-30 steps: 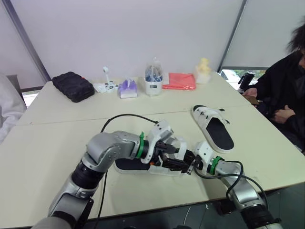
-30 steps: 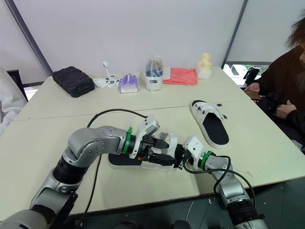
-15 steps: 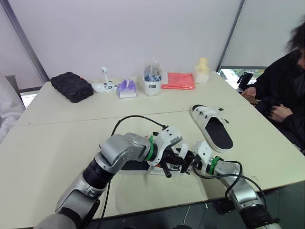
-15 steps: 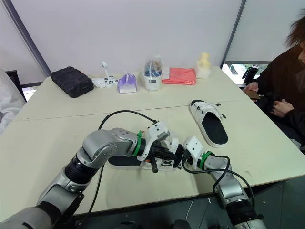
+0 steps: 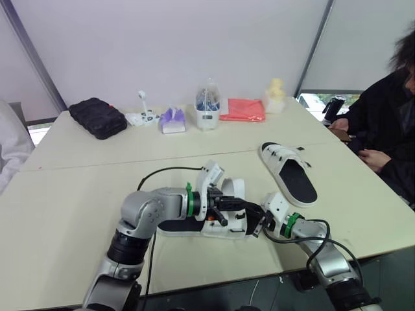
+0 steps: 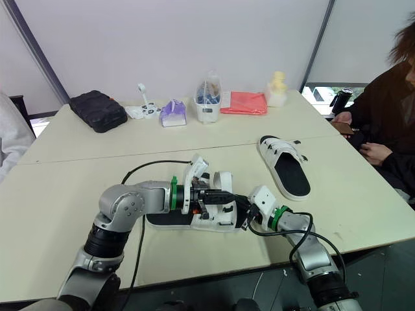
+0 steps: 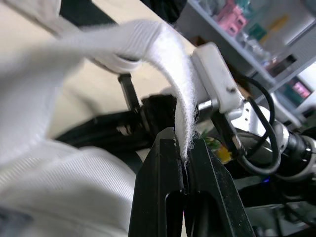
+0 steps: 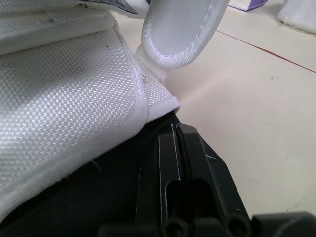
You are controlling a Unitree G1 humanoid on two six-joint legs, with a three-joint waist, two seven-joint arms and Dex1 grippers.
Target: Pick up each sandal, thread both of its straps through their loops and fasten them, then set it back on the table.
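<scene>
Between the clenched fingers of the left hand (image 7: 183,144), a white strap (image 7: 165,54) of the nearer sandal (image 5: 176,226) is pinched and held raised. Against that sandal's other end the right hand (image 8: 178,136) is pressed, fingers closed together; whether anything is gripped cannot be told. Beyond the right hand, the second sandal (image 5: 290,173) is laid flat on the tabletop (image 5: 71,194).

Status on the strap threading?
Left gripper shut on strap of near sandal, strap raised. Right gripper shut at that sandal's end; sandal on table. Second sandal lies apart, to the right. Nothing blocking.
</scene>
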